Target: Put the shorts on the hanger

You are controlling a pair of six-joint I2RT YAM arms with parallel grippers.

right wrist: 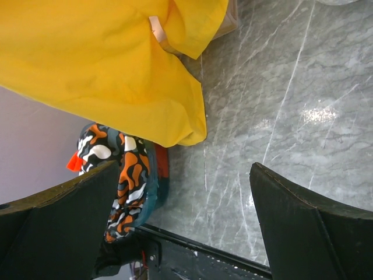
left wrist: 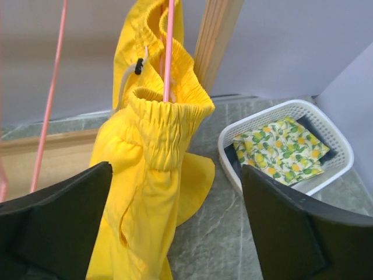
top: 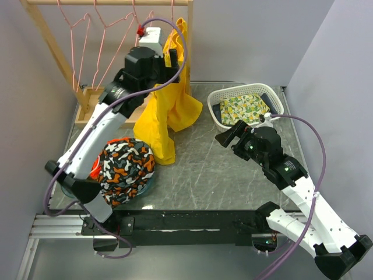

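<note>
The left gripper (left wrist: 176, 169) is hanging wide open, empty, just before the shorts (left wrist: 140, 146) on the hanger (left wrist: 168, 52); I'd be backing away without snagging.

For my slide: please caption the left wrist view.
Bright yellow fabric shorts hang on a thin pink wire hanger before the open left hand.

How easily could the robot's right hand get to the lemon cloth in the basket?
Probably easily. The right hand is open and empty beside the white basket, where the lemon cloth lies uncovered. Nothing stands between them, though the hand points away and would need to turn.
</note>
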